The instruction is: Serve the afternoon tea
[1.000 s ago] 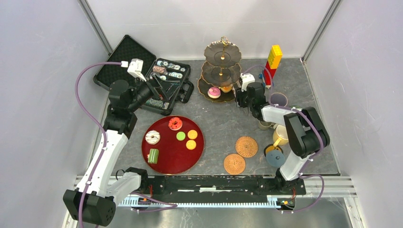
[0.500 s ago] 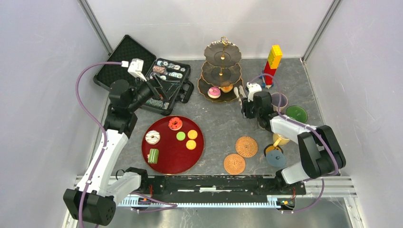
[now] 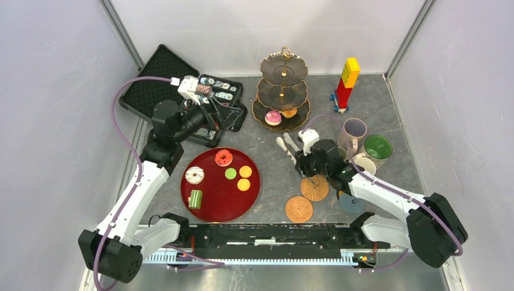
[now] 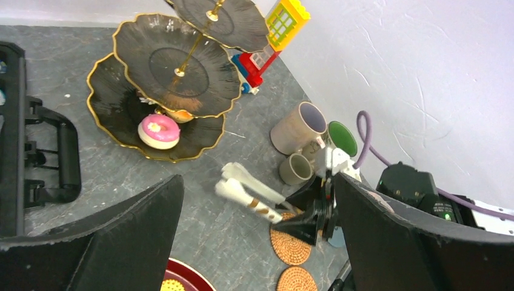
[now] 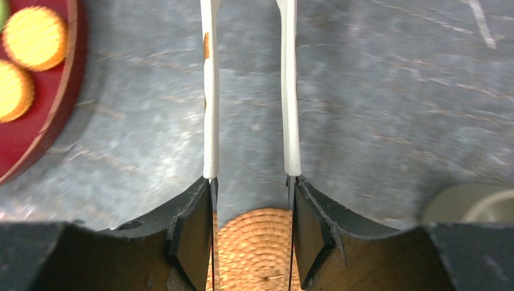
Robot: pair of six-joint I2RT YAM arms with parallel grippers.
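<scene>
The three-tier stand holds a pink donut and an orange treat on its bottom tier; both show in the left wrist view. My right gripper is shut on white-tipped tongs, which stand open and empty above the grey table, right of the red tray. A woven coaster lies under the jaws. My left gripper is open and empty above the black case. The lilac mug, green-lined mug and a small pale mug stand at the right. The yellow mug is hidden.
The red tray holds a red donut, a white donut, macarons and a green cake. A second woven coaster and a blue coaster lie in front. The block tower stands at the back right, the case at the back left.
My right gripper has pulled back from the stand's bottom tier toward the front left with the tongs, now over the coaster. The mugs are uncovered. My left gripper shifted slightly right.
</scene>
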